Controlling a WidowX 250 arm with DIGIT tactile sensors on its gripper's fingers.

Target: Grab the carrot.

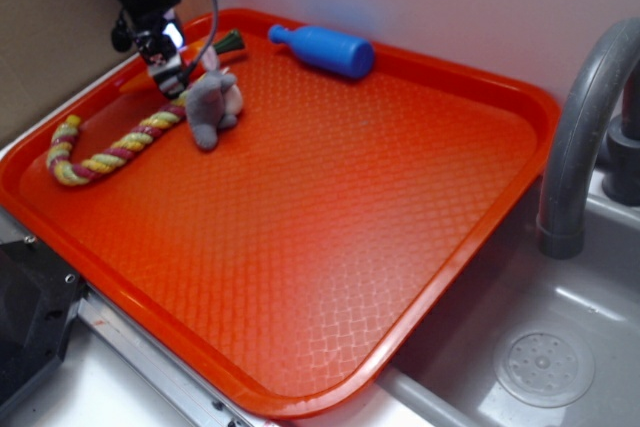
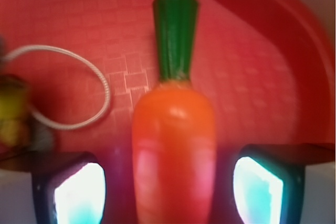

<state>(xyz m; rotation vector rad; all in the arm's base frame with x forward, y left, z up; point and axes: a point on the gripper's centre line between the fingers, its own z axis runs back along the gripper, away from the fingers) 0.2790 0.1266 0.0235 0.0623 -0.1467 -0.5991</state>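
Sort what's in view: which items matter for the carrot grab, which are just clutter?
Job:
- carrot, lying between the open claw's fingers, green stem end pointing away
- claw, fingers either side of the carrot, no contact visible

Clutter:
- braided rope, left side of the tray
- grey plush bunny, beside the rope
- blue bottle, on its side at the far edge
- faucet and sink, off the tray

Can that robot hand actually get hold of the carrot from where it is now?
Probably yes. The hand sits open right over the carrot, one finger on each side of its body, nothing between. The plush bunny is close beside it.
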